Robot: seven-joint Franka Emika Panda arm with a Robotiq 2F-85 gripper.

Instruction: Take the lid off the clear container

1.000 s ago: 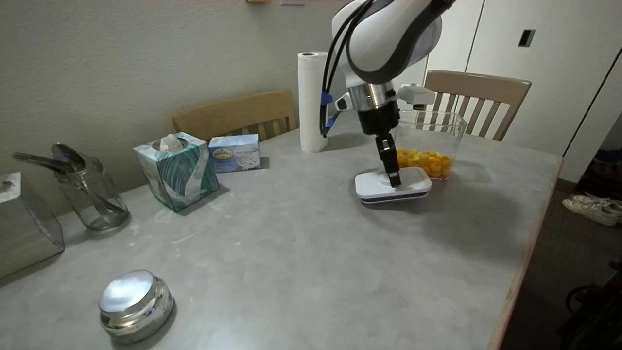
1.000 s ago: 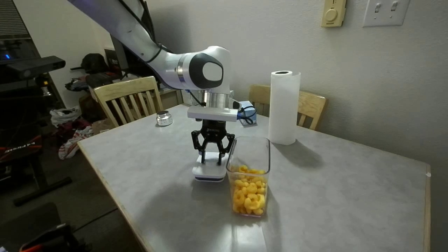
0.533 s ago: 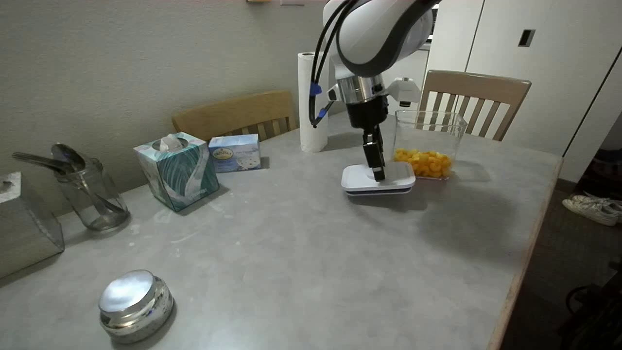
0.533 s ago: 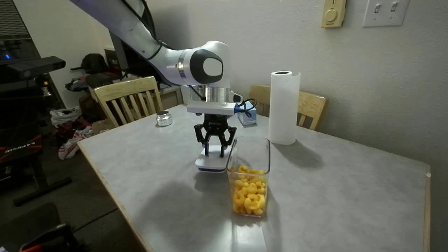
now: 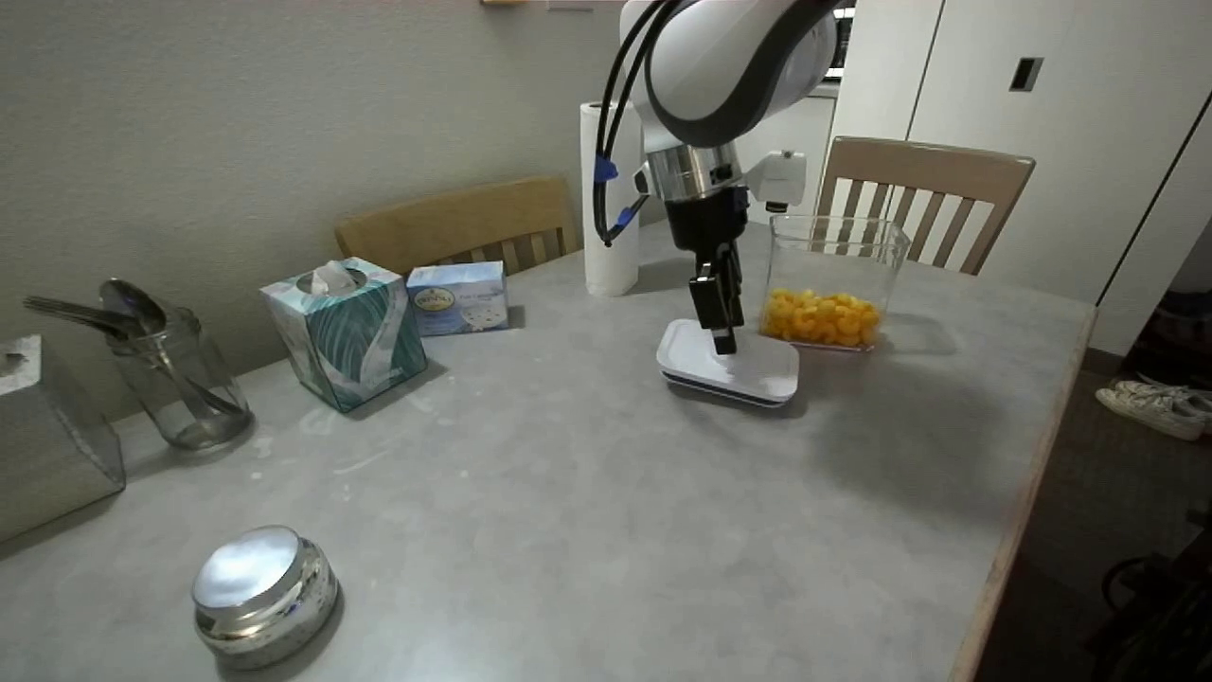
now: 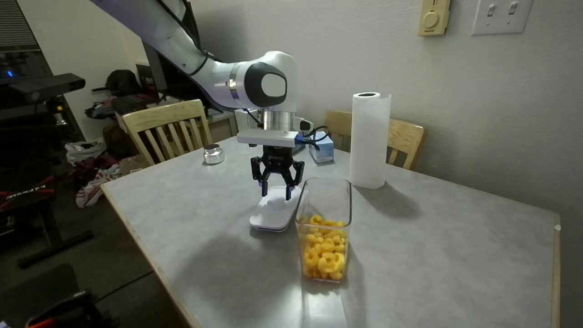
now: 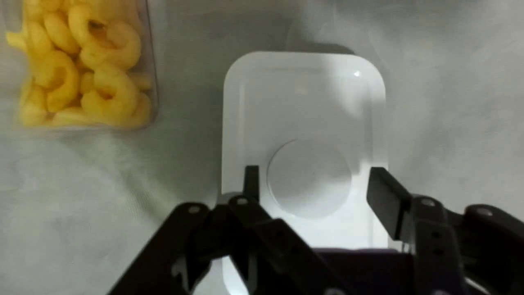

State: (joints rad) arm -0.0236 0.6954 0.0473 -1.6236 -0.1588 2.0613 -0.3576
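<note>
The white lid [image 5: 762, 369] is off the clear container and sits beside it in both exterior views, on or just above the table. It also shows from above in the wrist view [image 7: 303, 102], its round centre button flush or nearly so. My gripper [image 7: 313, 174] is above the lid, with one finger on each side of the button and a gap to it. It is open and empty; it also shows in an exterior view [image 6: 276, 196]. The clear container [image 6: 325, 200] stands upright, uncovered, with orange-yellow snacks inside.
A paper towel roll [image 6: 370, 141] stands behind the container. A teal tissue box [image 5: 350, 341], a blue tea box [image 5: 459, 298] and a glass jar with cutlery [image 5: 185, 379] stand along the wall. A round metal tin [image 5: 265, 597] is at the near left.
The lid, held by its button a second ago, has moved away from the container. It has now come out of the fingers, dropped slightly and turned. The fingers have opened a little.
</note>
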